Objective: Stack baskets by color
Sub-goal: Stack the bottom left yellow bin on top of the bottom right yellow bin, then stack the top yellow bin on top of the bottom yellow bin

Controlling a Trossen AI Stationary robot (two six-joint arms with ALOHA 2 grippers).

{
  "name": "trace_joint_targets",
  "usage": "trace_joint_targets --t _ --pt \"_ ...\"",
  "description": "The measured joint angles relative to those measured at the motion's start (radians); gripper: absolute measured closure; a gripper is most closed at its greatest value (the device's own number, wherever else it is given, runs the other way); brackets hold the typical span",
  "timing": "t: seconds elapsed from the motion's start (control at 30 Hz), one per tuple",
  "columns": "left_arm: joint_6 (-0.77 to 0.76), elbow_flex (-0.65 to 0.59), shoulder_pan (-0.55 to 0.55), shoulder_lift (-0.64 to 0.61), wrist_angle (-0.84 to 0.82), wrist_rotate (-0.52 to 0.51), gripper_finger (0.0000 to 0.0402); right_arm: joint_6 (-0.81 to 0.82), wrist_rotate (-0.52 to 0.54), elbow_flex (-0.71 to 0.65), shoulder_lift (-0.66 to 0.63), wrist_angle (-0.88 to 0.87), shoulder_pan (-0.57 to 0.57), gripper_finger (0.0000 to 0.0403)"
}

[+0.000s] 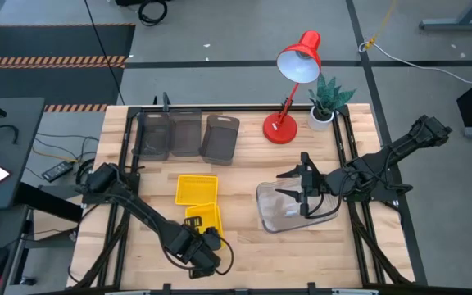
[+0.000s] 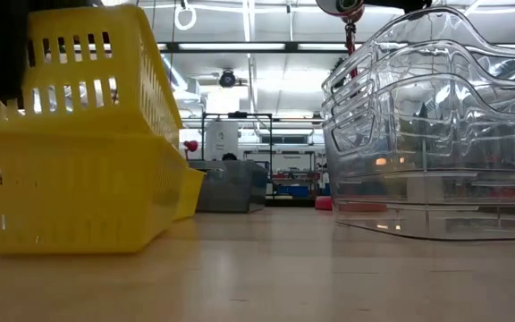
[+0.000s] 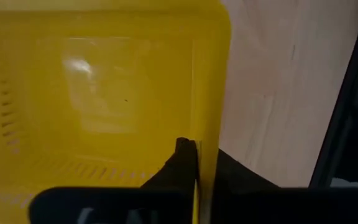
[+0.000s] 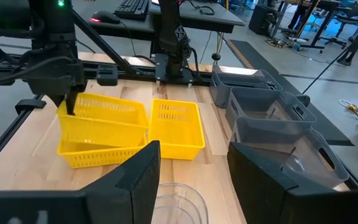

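Two yellow baskets sit one in the other near the table's front: the upper yellow basket (image 4: pixel 107 115) is tilted inside the lower yellow basket (image 4: pixel 98 154). My left gripper (image 4: pixel 72 107) is shut on the upper one's near end. A third yellow basket (image 1: pixel 197 189) rests on its bottom just beyond them. Three dark-grey baskets (image 1: pixel 187 134) stand side by side at the far edge. Nested clear baskets (image 1: pixel 295 211) stand right of centre, and my right gripper (image 1: pixel 303 187) hangs open above them, touching nothing. My left gripper holds the upper yellow basket by its near end wall (image 3: pixel 199 134), one finger inside the basket and one outside. The fingers come from above, pointing steeply down. The basket is tilted, its held end raised and its far end down inside the lower yellow basket.
A red desk lamp (image 1: pixel 292 82) and a small potted plant (image 1: pixel 326 102) stand at the far right. A black frame (image 1: pixel 129 164) runs along the table's sides. Bare wood lies between the yellow and clear baskets and along the near edge.
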Motion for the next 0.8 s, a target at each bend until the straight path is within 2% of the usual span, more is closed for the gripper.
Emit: trace_joint_targets --t 0.3,0.4,0.53,0.67,0.8 --pt "0.016 0.017 0.019 0.000 -0.003 0.016 0.0250 0.000 -0.007 0.000 0.000 0.000 0.000 0.0210" --pt "0.035 0.046 0.020 0.000 -0.099 0.017 0.0227 0.000 -0.007 0.000 0.000 -0.001 0.000 0.0210" --pt "0.065 0.067 0.006 -0.010 -0.221 -0.076 0.0225 0.001 -0.007 0.000 0.000 -0.001 0.000 0.0210" --pt "0.080 0.065 -0.002 -0.061 -0.296 -0.130 0.0243 0.011 -0.010 0.000 0.000 -0.009 0.000 0.0210" --pt "0.079 0.065 0.000 -0.118 -0.378 -0.225 0.0263 0.011 -0.010 0.000 0.000 -0.008 0.000 0.0210"
